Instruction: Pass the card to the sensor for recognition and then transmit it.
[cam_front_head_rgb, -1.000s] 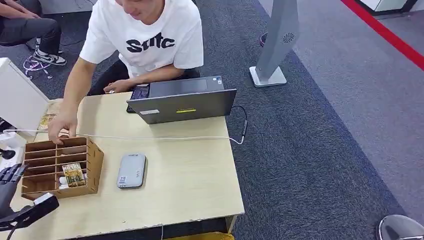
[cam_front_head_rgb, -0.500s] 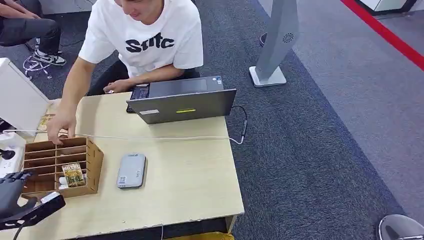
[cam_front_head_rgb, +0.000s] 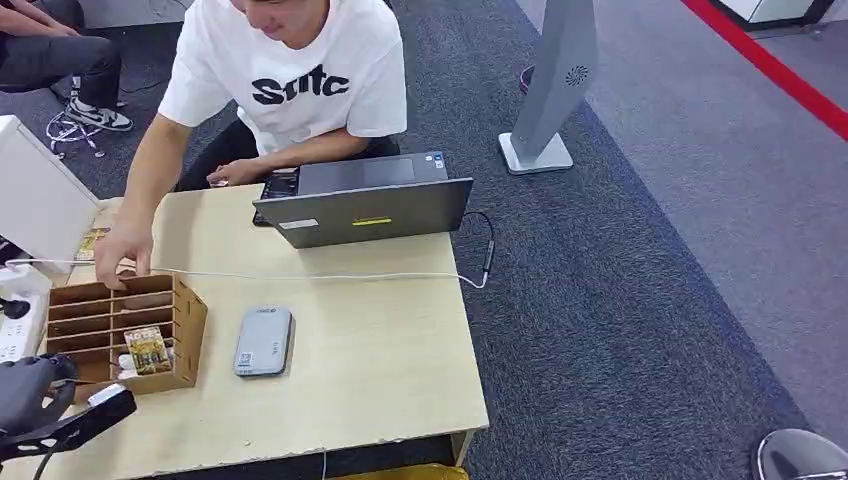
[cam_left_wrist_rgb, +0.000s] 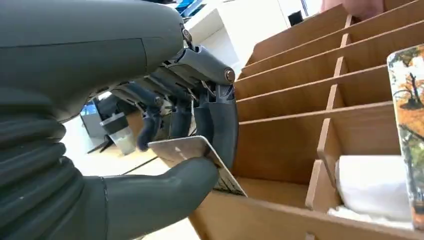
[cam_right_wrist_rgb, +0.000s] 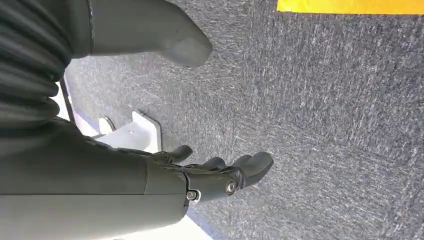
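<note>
The card (cam_left_wrist_rgb: 195, 157) is a thin, pale plate with fine print along one edge, too small to read. The left hand (cam_left_wrist_rgb: 165, 150) grasps it, pinched between the thick grey thumb and the dark fingers (cam_left_wrist_rgb: 220, 120), just beside the wooden slotted box (cam_left_wrist_rgb: 300, 100). In the head view this hand (cam_front_head_rgb: 35, 395) sits at the lower left of the frame, at the box's near corner, with the card (cam_front_head_rgb: 103, 394) showing as a small white edge. One slot holds a picture card (cam_front_head_rgb: 148, 349). The grey sensor (cam_front_head_rgb: 264, 341) lies flat at the centre of the table (cam_front_head_rgb: 380, 360); its label is unreadable. A person's shirt (cam_front_head_rgb: 300, 85) carries bold black lettering. The right hand (cam_right_wrist_rgb: 220, 175) hangs over grey carpet, fingers apart, holding nothing.
</note>
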